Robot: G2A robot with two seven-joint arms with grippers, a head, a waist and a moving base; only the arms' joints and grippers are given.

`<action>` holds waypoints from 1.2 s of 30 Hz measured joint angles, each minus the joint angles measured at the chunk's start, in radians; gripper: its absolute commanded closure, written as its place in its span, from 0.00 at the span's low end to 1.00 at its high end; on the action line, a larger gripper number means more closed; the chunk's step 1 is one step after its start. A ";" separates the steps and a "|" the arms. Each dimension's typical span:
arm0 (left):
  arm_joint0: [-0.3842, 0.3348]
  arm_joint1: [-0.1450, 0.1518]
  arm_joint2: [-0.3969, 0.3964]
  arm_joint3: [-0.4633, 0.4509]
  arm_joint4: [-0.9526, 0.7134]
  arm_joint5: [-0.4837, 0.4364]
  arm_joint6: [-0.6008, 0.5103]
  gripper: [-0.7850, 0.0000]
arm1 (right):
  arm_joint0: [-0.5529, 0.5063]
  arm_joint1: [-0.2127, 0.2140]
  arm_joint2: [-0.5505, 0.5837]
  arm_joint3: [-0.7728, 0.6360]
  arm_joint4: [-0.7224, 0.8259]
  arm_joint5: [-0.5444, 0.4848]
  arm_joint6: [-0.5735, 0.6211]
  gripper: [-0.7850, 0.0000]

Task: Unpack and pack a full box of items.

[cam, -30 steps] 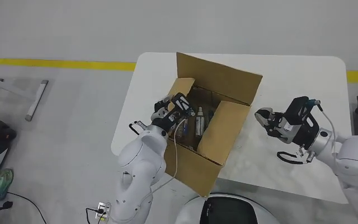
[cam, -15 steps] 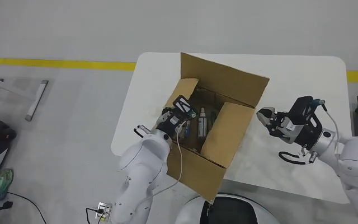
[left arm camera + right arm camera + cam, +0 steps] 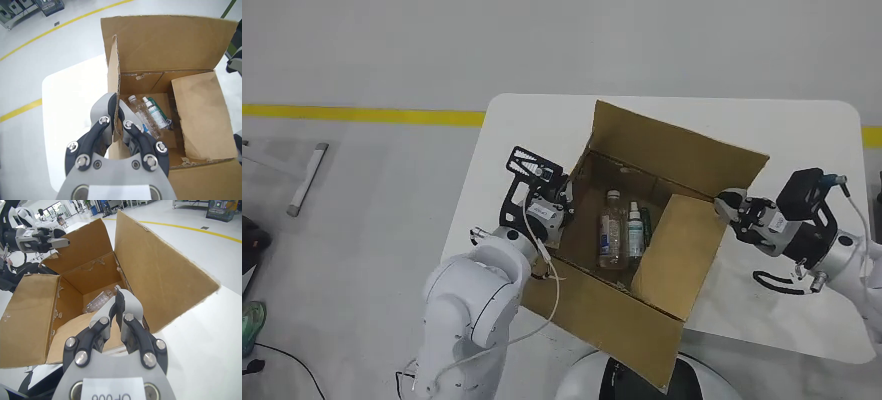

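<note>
Cardboard box (image 3: 682, 150) sits open on the white table (image 3: 512, 130), turned at an angle to the table edge, its opening facing up and its tall back flap on the far side. Inside, a clear plastic bottle (image 3: 612, 235) and a white spray bottle (image 3: 636, 228) lie flat side by side on the box floor. The long axes of the 2 run near-to-far, with both caps pointing away from the robot. A green tube (image 3: 158, 108) lies just beside the spray bottle. Left gripper (image 3: 115, 106) is clamped on the edge of the upright left flap (image 3: 113, 62). Right gripper (image 3: 118, 300) is shut on nothing at the edge of the right flap (image 3: 677, 250), which leans in over the opening. Versus 0.5 s ago, the box has slid to the robot's right, the left flap has been pulled outward from its inward fold, the left gripper has moved out from over the opening, and more of the contents show.
</note>
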 measured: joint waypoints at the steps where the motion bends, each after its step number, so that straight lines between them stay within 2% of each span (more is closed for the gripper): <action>1: -0.006 0.001 -0.009 0.013 -0.013 0.007 -0.009 1.00 | 0.001 0.001 -0.007 -0.003 -0.001 -0.004 0.015 1.00; 11: -0.032 0.010 -0.031 0.072 0.015 0.013 -0.004 1.00 | 0.027 0.009 -0.104 0.004 -0.030 -0.032 0.145 1.00; 12: -0.033 0.012 -0.033 0.075 0.019 0.011 -0.003 0.95 | 0.029 0.009 -0.110 0.006 -0.033 -0.030 0.151 1.00; 13: -0.034 0.013 -0.036 0.079 0.023 0.010 -0.001 0.77 | 0.031 0.009 -0.117 0.009 -0.038 -0.026 0.157 1.00; 14: -0.036 0.014 -0.037 0.082 0.028 0.008 0.000 0.08 | 0.033 0.010 -0.121 0.011 -0.044 -0.022 0.163 1.00; 15: -0.037 0.015 -0.038 0.084 0.036 0.005 0.001 0.00 | 0.035 0.010 -0.126 0.013 -0.048 -0.018 0.168 1.00; 21: -0.053 0.025 -0.048 0.110 0.121 -0.023 0.016 0.00 | 0.050 0.012 -0.140 0.027 -0.063 0.011 0.181 1.00; 27: -0.068 0.042 -0.051 0.130 0.357 -0.083 0.091 0.00 | 0.048 0.011 -0.109 0.043 -0.050 0.084 0.126 1.00; 31: -0.059 0.049 -0.055 0.160 0.470 -0.094 0.137 0.00 | 0.047 0.010 -0.083 0.054 -0.034 0.134 0.088 1.00; 36: -0.039 0.053 -0.063 0.188 0.519 -0.092 0.152 0.00 | 0.066 0.012 -0.079 0.077 -0.018 0.131 0.092 1.00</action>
